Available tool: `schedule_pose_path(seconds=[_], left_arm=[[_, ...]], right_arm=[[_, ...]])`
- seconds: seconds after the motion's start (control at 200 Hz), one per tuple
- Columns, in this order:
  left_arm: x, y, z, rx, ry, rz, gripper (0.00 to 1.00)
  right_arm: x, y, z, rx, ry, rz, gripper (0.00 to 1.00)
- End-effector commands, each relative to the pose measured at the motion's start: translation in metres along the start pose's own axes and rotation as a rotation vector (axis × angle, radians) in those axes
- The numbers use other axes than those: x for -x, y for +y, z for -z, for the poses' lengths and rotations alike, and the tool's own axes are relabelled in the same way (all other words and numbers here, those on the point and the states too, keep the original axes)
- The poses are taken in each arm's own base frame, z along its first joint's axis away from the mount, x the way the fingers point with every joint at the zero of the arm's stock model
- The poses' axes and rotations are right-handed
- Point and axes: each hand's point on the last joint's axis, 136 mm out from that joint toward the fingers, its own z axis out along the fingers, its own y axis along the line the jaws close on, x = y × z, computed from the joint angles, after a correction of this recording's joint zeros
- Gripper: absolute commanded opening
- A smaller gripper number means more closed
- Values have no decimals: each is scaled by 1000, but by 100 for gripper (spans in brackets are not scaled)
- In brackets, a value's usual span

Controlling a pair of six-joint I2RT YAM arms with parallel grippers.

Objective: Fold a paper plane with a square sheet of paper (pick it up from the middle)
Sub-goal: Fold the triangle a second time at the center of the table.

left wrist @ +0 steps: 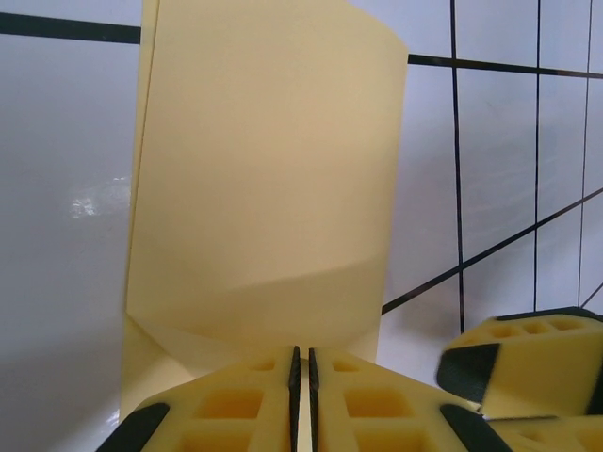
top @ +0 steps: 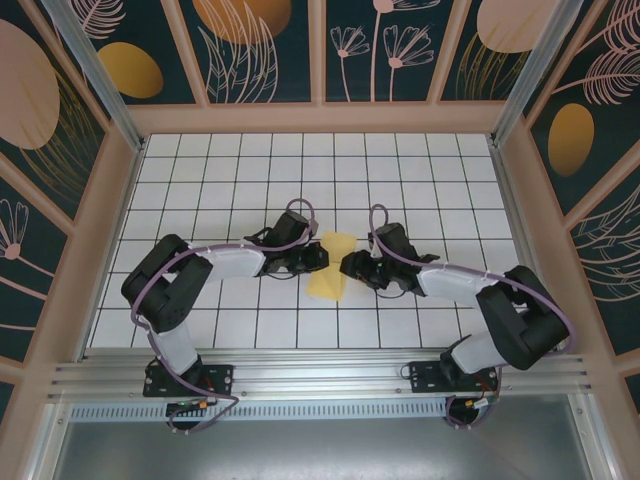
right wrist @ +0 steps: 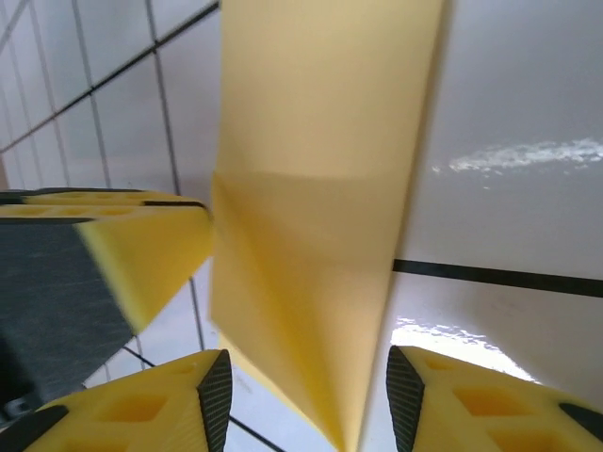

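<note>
The paper plane (top: pixel 328 284), a square sheet of yellow paper folded narrow with a centre crease, lies at the middle of the grid table and is pinched in at its waist. My left gripper (top: pixel 318 258) comes at it from the left. In the left wrist view the left gripper (left wrist: pixel 301 377) is shut on the near edge of the paper (left wrist: pixel 264 188), which stands up in front of it. My right gripper (top: pixel 348 266) is on the paper's right side. In the right wrist view the right gripper (right wrist: pixel 309 395) is open, and the folded paper (right wrist: pixel 311 235) hangs between its pads without touching them.
The white grid table (top: pixel 420 170) is walled by a wooden frame with patterned panels (top: pixel 270 50). A metal rail (top: pixel 320 375) runs along the near edge by the arm bases. The two grippers are nearly touching: a right finger (left wrist: pixel 528 363) is in the left wrist view and a left finger (right wrist: pixel 104 264) in the right.
</note>
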Motion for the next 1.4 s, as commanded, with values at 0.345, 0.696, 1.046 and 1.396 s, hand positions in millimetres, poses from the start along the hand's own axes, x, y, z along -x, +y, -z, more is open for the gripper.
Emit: schedule_pose_path(seconds=[0.345, 0.696, 1.046, 1.396], left_arm=[[-1, 7, -14, 16, 25, -2, 17], [-6, 16, -17, 35, 37, 4, 17], [6, -10, 0, -26, 2, -26, 20], [-3, -24, 7, -135, 8, 12, 15]], right_arm=[[-12, 33, -11, 107, 62, 44, 15], [-28, 23, -36, 86, 156, 32, 1], [-56, -29, -49, -45, 234, -21, 1], [-56, -35, -46, -66, 219, -27, 1]])
